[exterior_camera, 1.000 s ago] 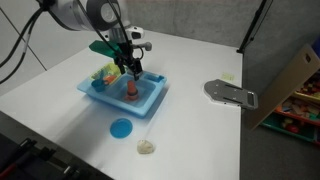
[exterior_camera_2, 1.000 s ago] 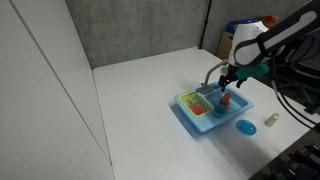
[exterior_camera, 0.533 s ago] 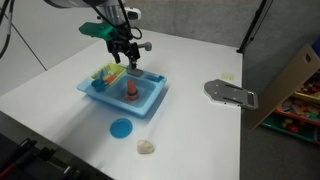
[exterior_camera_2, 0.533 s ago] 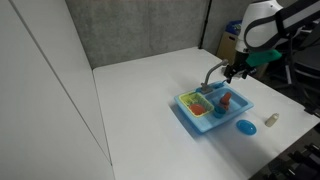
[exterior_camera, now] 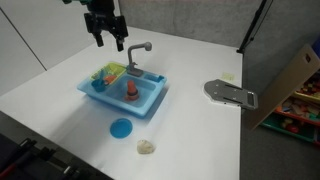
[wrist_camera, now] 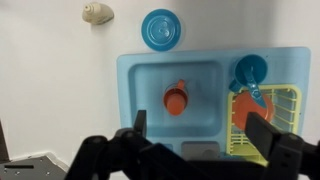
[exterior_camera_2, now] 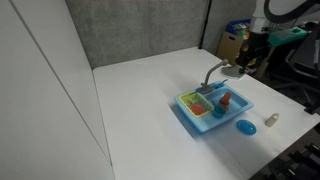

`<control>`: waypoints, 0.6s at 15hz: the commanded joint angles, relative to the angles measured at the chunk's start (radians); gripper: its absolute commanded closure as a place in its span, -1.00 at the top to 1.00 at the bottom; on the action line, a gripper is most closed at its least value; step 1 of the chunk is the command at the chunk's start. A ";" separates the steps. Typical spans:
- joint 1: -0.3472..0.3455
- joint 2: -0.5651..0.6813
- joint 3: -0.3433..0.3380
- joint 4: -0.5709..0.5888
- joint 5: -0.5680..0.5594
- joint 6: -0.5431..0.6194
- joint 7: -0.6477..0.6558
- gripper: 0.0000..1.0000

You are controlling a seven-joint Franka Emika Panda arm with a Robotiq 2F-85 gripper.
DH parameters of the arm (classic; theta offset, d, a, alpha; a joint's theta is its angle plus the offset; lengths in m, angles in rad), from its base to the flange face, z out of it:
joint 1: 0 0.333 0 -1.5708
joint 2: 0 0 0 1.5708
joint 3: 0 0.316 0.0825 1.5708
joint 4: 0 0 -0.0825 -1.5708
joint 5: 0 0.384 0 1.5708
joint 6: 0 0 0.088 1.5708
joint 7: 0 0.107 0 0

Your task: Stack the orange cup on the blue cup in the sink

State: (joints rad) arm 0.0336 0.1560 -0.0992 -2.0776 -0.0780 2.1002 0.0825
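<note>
The light blue sink [exterior_camera: 150, 107] stands mid-table and shows in both exterior views [exterior_camera_2: 199, 124] and below me in the wrist view [wrist_camera: 130, 95]. The orange cup [exterior_camera: 131, 89] stands upright in its basin, also seen in an exterior view [exterior_camera_2: 226, 99] and from above in the wrist view [wrist_camera: 178, 98]. The blue cup is in the sink's corner by the rack. My gripper [exterior_camera: 108, 42] hangs high above the sink's back edge, open and empty; it also shows in an exterior view [exterior_camera_2: 250, 55] and in the wrist view [wrist_camera: 200, 135].
A grey faucet [exterior_camera: 137, 50] rises at the sink's back. The green-yellow rack [wrist_camera: 262, 115] holds an orange plate. A flat blue disc [exterior_camera: 121, 128], a beige lump [exterior_camera: 147, 147] and a grey metal plate [exterior_camera: 230, 92] lie on the table.
My gripper has risen from just above the orange cup in the basin and drawn back past the faucet, open. The orange cup stays in the basin.
</note>
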 commanded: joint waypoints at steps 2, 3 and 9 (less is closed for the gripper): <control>-0.014 -0.157 0.043 -0.059 -0.007 -0.119 -0.052 1.00; -0.012 -0.185 0.050 -0.063 -0.012 -0.146 -0.051 1.00; -0.010 -0.350 0.084 -0.079 -0.013 -0.299 -0.077 1.00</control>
State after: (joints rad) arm 0.0343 -0.0956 -0.0289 -2.1230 -0.0801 1.8517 0.0466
